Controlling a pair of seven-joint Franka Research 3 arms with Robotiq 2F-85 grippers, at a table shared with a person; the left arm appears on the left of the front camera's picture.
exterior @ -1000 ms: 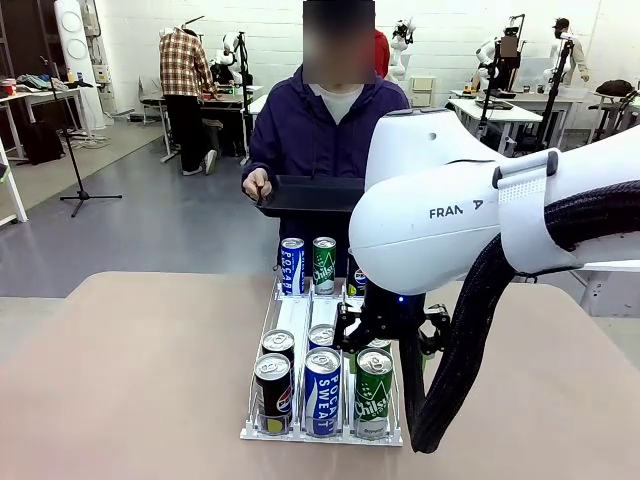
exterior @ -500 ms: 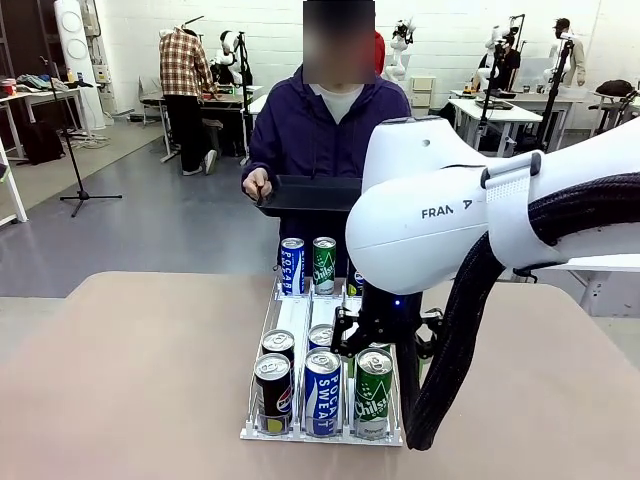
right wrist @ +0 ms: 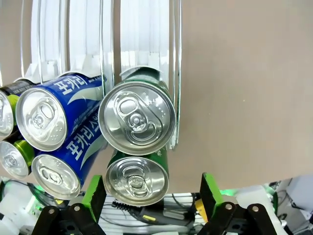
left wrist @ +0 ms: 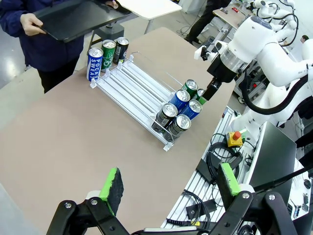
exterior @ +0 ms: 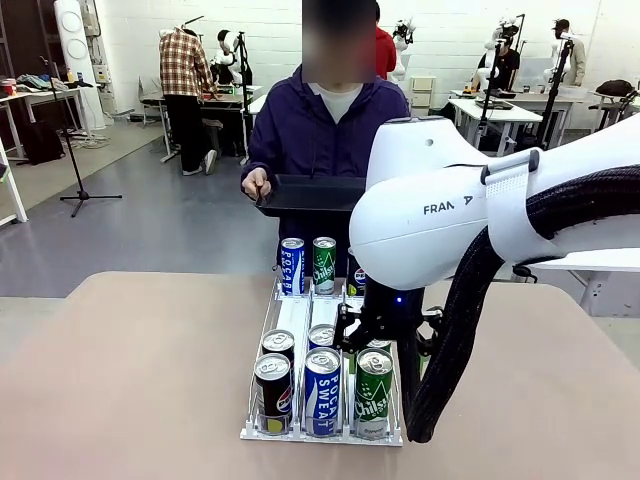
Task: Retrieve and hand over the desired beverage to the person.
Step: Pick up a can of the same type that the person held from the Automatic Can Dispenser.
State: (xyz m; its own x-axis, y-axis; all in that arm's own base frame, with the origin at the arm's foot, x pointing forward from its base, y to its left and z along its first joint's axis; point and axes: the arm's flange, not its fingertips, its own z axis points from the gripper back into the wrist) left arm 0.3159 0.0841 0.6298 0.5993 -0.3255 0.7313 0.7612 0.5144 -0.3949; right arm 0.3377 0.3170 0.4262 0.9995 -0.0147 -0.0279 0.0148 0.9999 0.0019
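Green can (right wrist: 137, 180) stands at the near end of the rack (exterior: 295, 315), in its right lane, under the right gripper (right wrist: 152, 195), pads spread. Best lower straight, centred, clear of the neighbouring blue can (right wrist: 53, 179), before squeezing. Left gripper (left wrist: 170, 182) hangs spread, well apart.

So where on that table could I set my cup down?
Bare tabletop left of the can rack is free; right of it, the white arm hangs over. Crowded: the rack's near end, right pincer above the cans.
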